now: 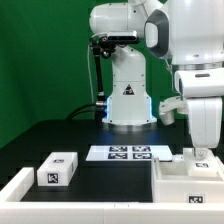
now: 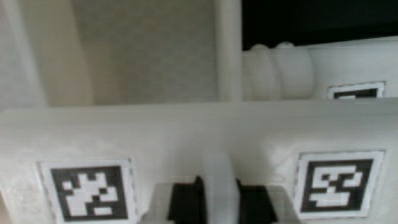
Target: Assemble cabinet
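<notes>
While the jaws pinch a thin white piece at the cabinet point(image 1: 186, 184) from above, the cabinet sits on the dark surface point(image 1: 60, 140). It is just to the exterior view's right of the marker board point(image 1: 129, 153) and nearer the camera. The picture edge cuts the cabinet off, so I cannot tell its long way. It is smooth white plastic, boxy, with square black-and-white tags point(image 2: 87, 190). A small white block point(image 1: 58, 170) lies on the marker board's other side.

White cabinet point(image 1: 190, 182) bearing square black-and-white tags point(image 2: 86, 190); white marker board point(image 1: 128, 152) with like pattern; white small block point(image 1: 57, 170), two such tags; black table point(image 1: 45, 145); plain green backdrop point(image 1: 40, 60); white robot arm point(image 1: 195, 40).
</notes>
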`<control>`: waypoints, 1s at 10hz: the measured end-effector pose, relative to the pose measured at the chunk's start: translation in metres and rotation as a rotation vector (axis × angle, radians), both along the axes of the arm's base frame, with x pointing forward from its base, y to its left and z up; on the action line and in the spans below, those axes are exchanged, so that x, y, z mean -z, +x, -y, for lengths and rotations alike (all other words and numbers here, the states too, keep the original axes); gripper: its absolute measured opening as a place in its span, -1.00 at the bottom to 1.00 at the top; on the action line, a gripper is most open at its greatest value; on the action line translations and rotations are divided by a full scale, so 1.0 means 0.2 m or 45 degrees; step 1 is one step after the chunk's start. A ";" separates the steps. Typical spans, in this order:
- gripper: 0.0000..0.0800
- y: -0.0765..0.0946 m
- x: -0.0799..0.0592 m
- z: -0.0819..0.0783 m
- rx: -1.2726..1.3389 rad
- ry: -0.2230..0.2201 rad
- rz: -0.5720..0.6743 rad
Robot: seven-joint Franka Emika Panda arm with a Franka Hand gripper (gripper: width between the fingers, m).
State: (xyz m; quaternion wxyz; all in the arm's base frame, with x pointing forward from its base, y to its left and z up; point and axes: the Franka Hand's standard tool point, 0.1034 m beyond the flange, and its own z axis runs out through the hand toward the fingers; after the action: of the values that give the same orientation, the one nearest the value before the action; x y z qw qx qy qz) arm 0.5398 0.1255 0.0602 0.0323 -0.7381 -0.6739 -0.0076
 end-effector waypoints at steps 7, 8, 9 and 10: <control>-0.84 0.20 0.01 0.02 0.031 0.008 0.002; -0.84 0.21 0.01 0.02 0.030 0.008 0.000; -0.84 0.21 0.01 0.02 0.029 0.005 -0.006; -0.84 0.21 0.00 0.02 0.029 0.004 -0.010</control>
State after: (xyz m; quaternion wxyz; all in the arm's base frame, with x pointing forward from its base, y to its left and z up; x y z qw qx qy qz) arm 0.5816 0.1211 0.0593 0.0361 -0.7456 -0.6654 -0.0061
